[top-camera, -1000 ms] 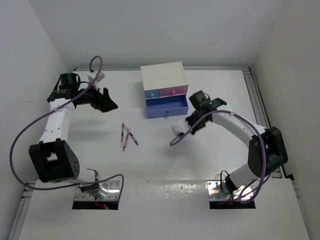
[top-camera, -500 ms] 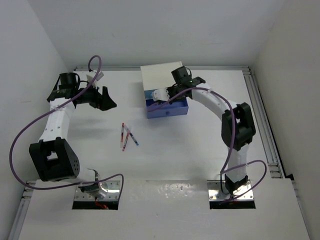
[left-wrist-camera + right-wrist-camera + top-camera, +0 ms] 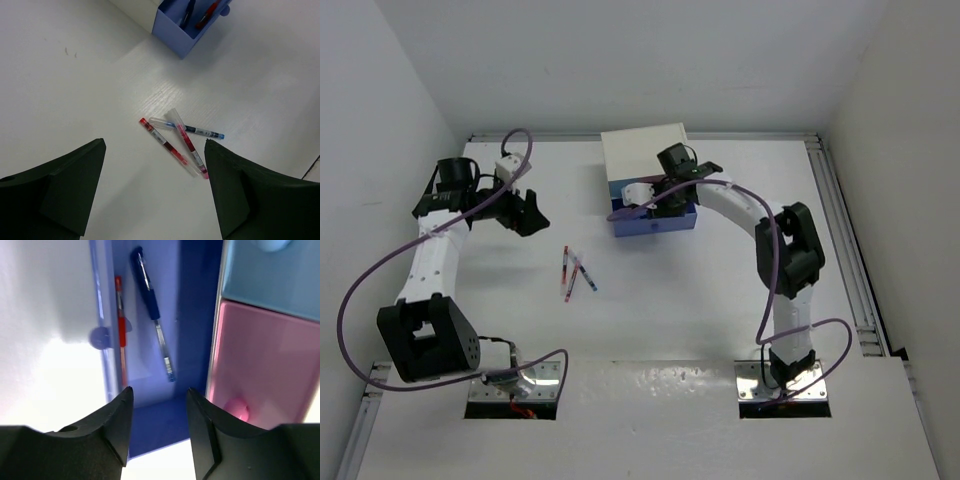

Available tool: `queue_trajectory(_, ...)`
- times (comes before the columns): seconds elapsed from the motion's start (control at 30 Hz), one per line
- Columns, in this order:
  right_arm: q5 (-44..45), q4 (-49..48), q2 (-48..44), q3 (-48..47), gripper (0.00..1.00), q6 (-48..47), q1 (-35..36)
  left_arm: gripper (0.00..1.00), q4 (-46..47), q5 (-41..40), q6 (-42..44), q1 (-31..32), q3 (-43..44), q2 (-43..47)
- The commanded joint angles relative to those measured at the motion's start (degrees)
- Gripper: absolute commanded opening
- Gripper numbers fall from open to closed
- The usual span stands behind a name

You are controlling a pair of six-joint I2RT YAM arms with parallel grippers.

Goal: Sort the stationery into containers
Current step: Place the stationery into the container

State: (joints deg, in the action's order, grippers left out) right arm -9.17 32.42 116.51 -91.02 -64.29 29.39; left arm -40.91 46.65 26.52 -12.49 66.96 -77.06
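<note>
Three thin pens lie loose on the white table: two red pens (image 3: 167, 145) (image 3: 189, 143) and a blue pen (image 3: 197, 131), seen as a small cluster (image 3: 575, 272) from above. My left gripper (image 3: 155, 146) hovers open above them, holding nothing; in the top view it (image 3: 525, 212) is left of the cluster. The white cabinet (image 3: 642, 150) has its wide periwinkle drawer (image 3: 660, 220) pulled out. Inside it lie a blue pen (image 3: 154, 322) and a red pen (image 3: 120, 335). My right gripper (image 3: 159, 392) hangs open over this drawer (image 3: 165, 420), nothing between its fingers.
The small light-blue drawer (image 3: 270, 270) and the pink drawer (image 3: 260, 355) with its knob (image 3: 235, 407) are closed. The periwinkle drawer's knob (image 3: 100, 337) faces the table. White walls enclose the table; a rail (image 3: 840, 220) runs along its right edge.
My right arm swung from the table right of the cabinet to above the open periwinkle drawer, and its jaws opened. The left gripper shifted slightly toward the near side.
</note>
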Motion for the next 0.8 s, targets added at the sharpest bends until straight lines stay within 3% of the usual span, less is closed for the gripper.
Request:
queue_trajectory(0.0, -1.5, -1.0, -7.6, -0.3, 0.46, 10.7, 0.8, 0.86, -0.4, 2.5, 7.8, -0.3, -1.0, 3.1)
queue_trajectory(0.17, -3.1, -2.3, -17.3, 2.2, 0.43, 32.9, -0.6, 0.74, 0.9, -4.2, 2.9, 2.9, -3.7, 4.0)
queue_trajectory(0.33, -5.2, -4.4, -34.4, 16.3, 0.43, 48.2, -6.2, 0.63, 12.0, -11.1, -12.7, 8.0, -18.9, 9.7)
queue_trajectory(0.53, -5.3, -1.8, -49.8, 29.0, 0.44, 51.2, -14.0, 0.58, 21.7, -23.9, -29.3, 15.5, -28.6, 13.2)
queue_trajectory(0.77, -6.6, 1.1, -58.0, 34.4, 0.47, 53.7, -19.3, 0.45, 20.9, -40.5, -36.0, 20.6, -23.6, 4.1)
